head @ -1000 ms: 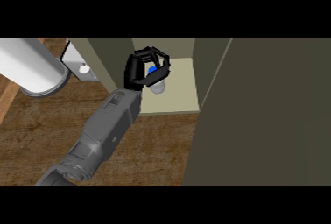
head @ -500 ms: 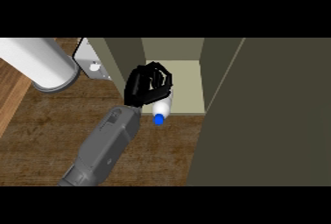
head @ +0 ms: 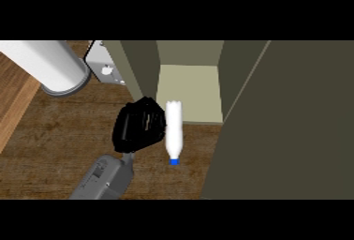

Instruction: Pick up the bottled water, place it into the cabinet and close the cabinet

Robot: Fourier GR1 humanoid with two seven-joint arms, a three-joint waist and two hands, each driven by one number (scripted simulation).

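The bottled water [head: 173, 133] is a white bottle with a blue cap. It lies lengthwise across the front edge of the cabinet's pale floor [head: 197, 93], base inside and cap pointing out over the wooden counter. My left hand [head: 140, 125] is right against the bottle's left side, about at its middle. Nothing of the hand crosses over the bottle, and I cannot tell whether it holds it. The cabinet's dark olive door [head: 290, 122] stands open at the right.
A large white cylinder [head: 48, 65] stands at the top left on the wooden counter [head: 55, 140]. A grey metal fitting [head: 105, 69] sits beside the cabinet's left wall [head: 138, 70]. The open door fills the right side of the view.
The hand has drawn back from the cabinet opening towards me. The bottle, mostly hidden under the hand before, now shows at full length, with its cap further out over the counter.
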